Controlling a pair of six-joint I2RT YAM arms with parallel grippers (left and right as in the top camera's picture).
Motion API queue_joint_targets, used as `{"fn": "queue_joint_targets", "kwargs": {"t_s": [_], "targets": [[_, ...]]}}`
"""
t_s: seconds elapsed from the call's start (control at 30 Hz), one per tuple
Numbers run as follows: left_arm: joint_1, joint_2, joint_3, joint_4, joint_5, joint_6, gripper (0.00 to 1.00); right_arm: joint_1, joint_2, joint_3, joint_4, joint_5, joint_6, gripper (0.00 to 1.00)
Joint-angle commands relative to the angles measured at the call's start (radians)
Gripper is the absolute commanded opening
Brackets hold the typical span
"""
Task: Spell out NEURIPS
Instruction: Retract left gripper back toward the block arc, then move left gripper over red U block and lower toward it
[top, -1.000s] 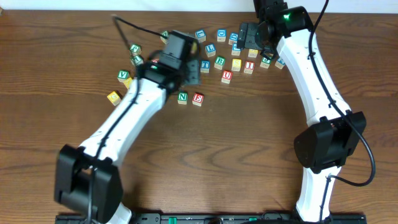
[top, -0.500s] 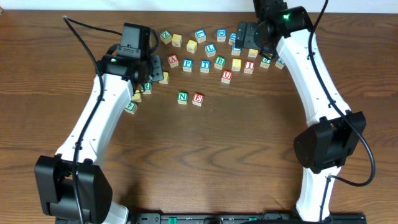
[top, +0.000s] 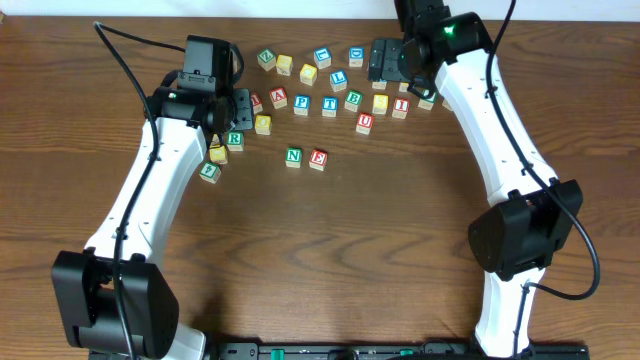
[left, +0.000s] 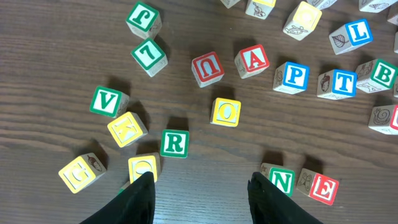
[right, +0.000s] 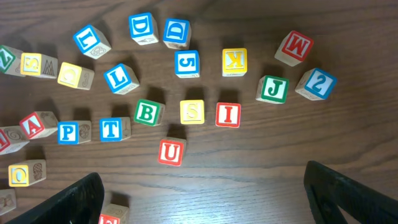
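Where left fingers (left: 138, 202) spread, yellow block (left: 143, 164) partly hidden.

Open tabletop (top: 360, 250), robot-side of clustered blocks (top: 329, 105)

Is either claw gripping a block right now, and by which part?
Nothing is held. The left claw and the right claw are both open and empty.

The brown wooden table (top: 360, 250) has many little letter blocks (top: 302, 104) on it. The green N block (top: 293, 156) sits just beside the red E block (top: 318, 158).
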Motion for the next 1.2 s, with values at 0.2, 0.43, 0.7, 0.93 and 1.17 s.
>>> {"fn": "queue_joint_targets", "kwargs": {"t_s": [0.2,0.43,0.7,0.93,1.17], "targets": [[0.006,-0.006,0.026,0.029,-0.013,0.029,0.48,0.003,0.01,-0.008,0.013,0.0,0.011,0.97],[0.017,0.037,0.026,0.084,-0.013,0.029,0.48,0.003,0.01,-0.008,0.013,-0.003,0.011,0.97],[0.041,0.061,0.025,0.1,-0.012,0.029,0.48,0.003,0.01,-0.008,0.013,-0.003,0.011,0.97],[0.042,0.061,0.023,0.13,-0.012,0.04,0.48,0.003,0.01,-0.008,0.014,-0.003,0.011,0.96],[0.041,0.089,0.023,0.208,-0.012,0.003,0.48,0.003,0.01,-0.008,0.018,-0.003,0.012,0.96]]}}
